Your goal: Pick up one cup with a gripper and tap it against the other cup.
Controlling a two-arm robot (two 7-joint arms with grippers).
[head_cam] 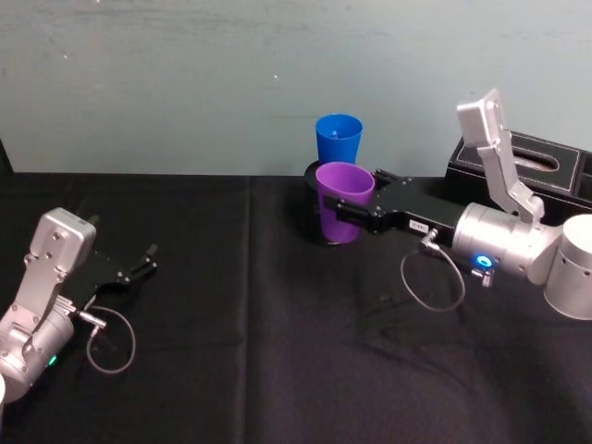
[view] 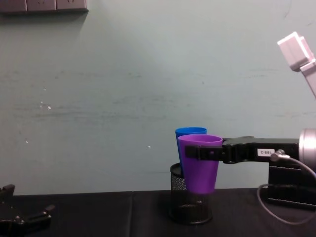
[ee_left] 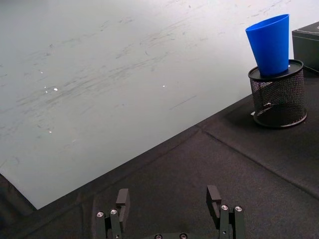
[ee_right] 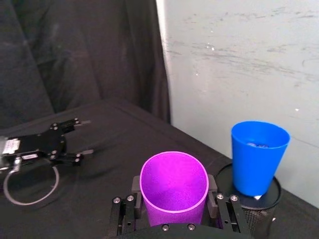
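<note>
Two cups are showing: one purple cup (head_cam: pixel 344 205), one blue cup (head_cam: pixel 339 140). One mesh holder (ee_left: pixel 278 99) and one black box (head_cam: pixel 566 176) are sitting far back. One left end effector (ee_left: pixel 168 194) and one right end effector (ee_right: pixel 174 186) are showing.

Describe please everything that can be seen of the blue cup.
The blue cup is a smooth, unmarked tumbler that looks like plastic, wide at its open rim and narrowing downward. It stands upright with its base on top of an upturned black wire-mesh holder near the wall. Close beside it hangs the purple cup, clamped in the right gripper; the right wrist view shows a gap between the two cups.
</note>
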